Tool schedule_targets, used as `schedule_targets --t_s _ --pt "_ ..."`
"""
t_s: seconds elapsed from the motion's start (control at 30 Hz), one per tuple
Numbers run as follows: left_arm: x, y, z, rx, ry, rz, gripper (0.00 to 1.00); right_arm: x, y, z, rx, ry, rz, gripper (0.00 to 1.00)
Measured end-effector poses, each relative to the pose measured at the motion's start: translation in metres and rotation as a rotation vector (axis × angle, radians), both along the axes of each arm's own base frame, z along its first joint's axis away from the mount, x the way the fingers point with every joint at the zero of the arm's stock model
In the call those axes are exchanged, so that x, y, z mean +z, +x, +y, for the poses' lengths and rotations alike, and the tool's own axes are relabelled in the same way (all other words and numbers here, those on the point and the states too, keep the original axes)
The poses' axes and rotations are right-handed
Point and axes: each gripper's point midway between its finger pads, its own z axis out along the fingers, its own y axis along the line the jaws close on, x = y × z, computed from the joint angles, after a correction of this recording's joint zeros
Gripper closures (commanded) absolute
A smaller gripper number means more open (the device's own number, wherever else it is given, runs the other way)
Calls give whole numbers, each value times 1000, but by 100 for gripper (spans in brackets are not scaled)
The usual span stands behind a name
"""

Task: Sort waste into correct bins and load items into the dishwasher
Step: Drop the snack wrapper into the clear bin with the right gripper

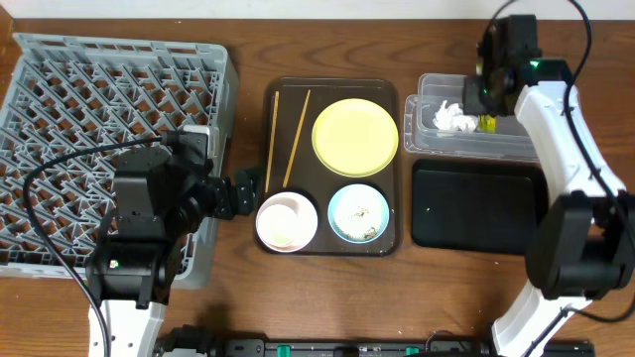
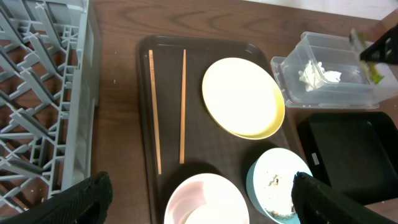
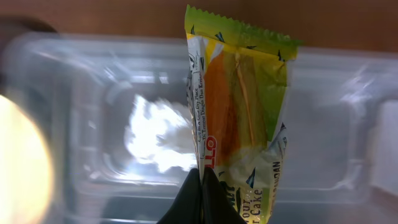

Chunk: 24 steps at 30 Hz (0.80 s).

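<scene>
The tissue (image 3: 157,138) and clear tub (image 3: 336,93) are blurred behind the wrapper (image 3: 239,106), its lower end cut off below.

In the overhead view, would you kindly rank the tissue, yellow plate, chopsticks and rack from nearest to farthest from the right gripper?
From the right gripper, holding the wrapper:
1. Tissue, in the tub beside it.
2. Yellow plate, upper right of the tray.
3. Chopsticks, tray's left side.
4. Rack, far left.
</scene>
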Motion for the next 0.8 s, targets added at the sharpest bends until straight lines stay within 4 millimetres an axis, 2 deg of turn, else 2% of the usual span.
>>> schedule_targets --t_s 0.07,0.13,0.27,0.37,0.43,0.57,0.6,0.67,0.8 --pt "0 0 0 0 0 0 8 -9 -1 -6 5 17 20 43" --pt "0 0 0 0 0 0 8 -9 -1 -7 25 50 20 36" --pt "0 0 0 0 0 0 8 5 -2 14 97 145 -11 34" --pt "0 0 0 0 0 0 8 30 -5 39 165 199 -59 45" --pt "0 0 0 0 0 0 8 54 -11 59 225 210 -108 73" --pt "0 0 0 0 0 0 8 87 -26 97 319 205 -163 94" --pt "0 0 0 0 0 0 8 89 -28 102 325 197 -164 95" --pt "0 0 0 0 0 0 8 87 -29 105 310 153 -160 99" --pt "0 0 0 0 0 0 8 73 -21 77 200 27 -136 99"
